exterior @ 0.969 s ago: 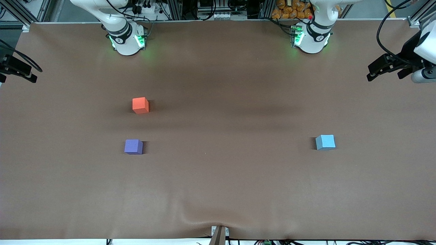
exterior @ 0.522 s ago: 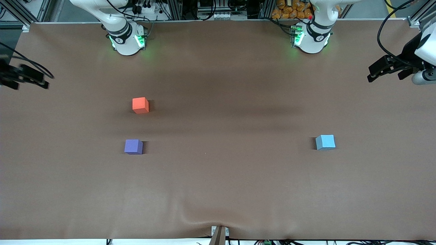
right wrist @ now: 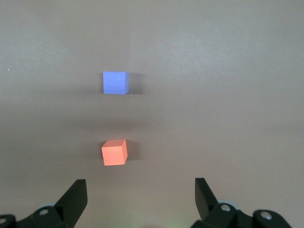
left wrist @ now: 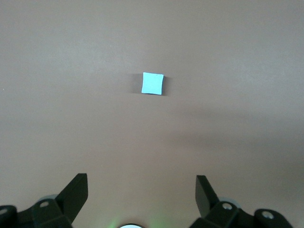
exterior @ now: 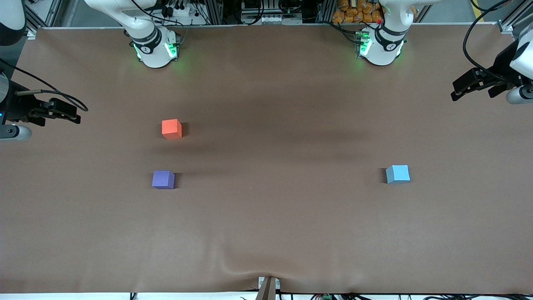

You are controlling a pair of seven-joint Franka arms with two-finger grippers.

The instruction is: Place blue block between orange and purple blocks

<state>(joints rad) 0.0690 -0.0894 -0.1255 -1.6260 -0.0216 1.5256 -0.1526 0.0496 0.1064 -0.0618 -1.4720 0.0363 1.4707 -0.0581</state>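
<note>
Blue block (exterior: 398, 173) lies toward the left arm's end; left gripper (exterior: 458, 88) nearer it, fingers wide, empty. Right gripper (exterior: 75, 116) likewise spread, empty, by orange block (exterior: 171, 128) and purple block (exterior: 163, 179).

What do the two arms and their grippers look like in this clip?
Both arms are white with rounded shells and a black band near the base, where green lights glow. Black cables loop along each arm. The left gripper and right gripper are black, each with two straight, flat, tapered fingers; small round screw holes show on the black finger mounts in both wrist views.
</note>
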